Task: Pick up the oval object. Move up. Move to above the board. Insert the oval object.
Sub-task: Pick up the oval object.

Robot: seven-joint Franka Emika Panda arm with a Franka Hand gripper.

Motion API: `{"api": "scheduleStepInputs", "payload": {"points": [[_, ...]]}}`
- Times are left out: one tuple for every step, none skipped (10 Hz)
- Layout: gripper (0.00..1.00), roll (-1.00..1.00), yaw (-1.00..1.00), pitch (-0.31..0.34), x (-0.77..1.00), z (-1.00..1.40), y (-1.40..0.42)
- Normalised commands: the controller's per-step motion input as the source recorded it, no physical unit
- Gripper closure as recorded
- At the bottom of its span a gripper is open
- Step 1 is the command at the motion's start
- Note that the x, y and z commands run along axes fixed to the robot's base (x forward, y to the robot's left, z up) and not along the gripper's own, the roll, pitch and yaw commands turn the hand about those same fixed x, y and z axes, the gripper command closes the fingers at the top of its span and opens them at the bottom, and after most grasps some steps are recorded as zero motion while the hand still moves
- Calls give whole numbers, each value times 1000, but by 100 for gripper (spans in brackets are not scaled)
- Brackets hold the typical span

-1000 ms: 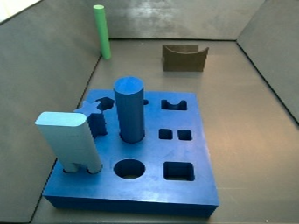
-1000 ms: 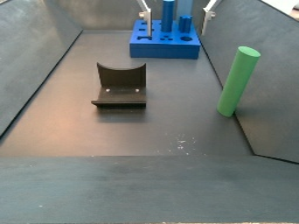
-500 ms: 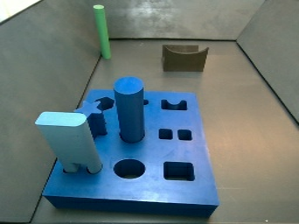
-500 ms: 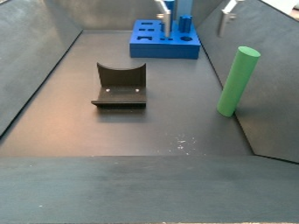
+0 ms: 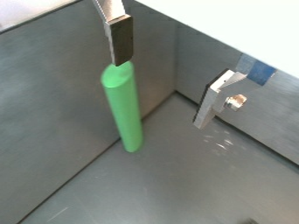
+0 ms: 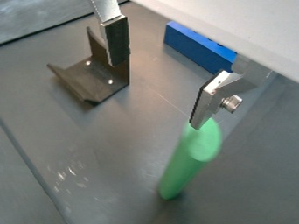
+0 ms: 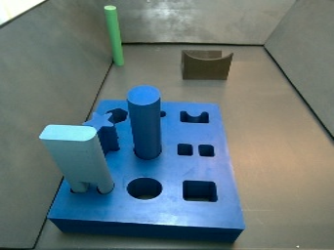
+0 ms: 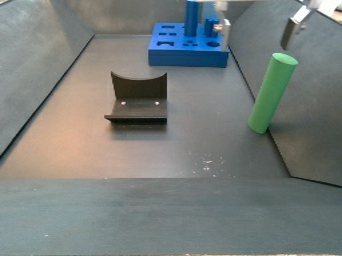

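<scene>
Open gripper (image 5: 176, 66) set over the upright oval object (image 5: 122, 109), not yet around it.

In both wrist views the silver fingers (image 5: 118, 35) are seen spread apart with nothing held; the peg's top lies just under one finger rather than centred in the gap, its long axis upright against the wall, so a sideways shift and descent are judged necessary. In a side view, going near to far at frame right: one oval object (image 8: 271, 93), then the fingers (image 8: 297, 22) above it; the one board (image 8: 187, 47) lies at top centre, carrying one dark blue cylinder (image 8: 195, 22). One fixture (image 8: 136, 98) stands left of centre.
</scene>
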Motion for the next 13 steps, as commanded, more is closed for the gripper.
{"api": "scheduleStepInputs", "payload": {"points": [[0,94,849,-86,-371,-131,-89],[0,87,811,-94,-406,-126,-83],[0,94,723,-100,-469,-191,-23],[0,74,609,-254,-386,-454,-17],[0,73,506,-309,-429,-580,0],[0,51,497,-291,-354,-611,0],[0,77,437,-280,-320,-640,-49],[0,76,311,-260,-331,-483,0],[0,10,-9,4,0,0,-20],[0,4,0,0,0,0,0],[100,0,0,0,0,0,0],[100,0,0,0,0,0,0],[100,0,0,0,0,0,0]]}}
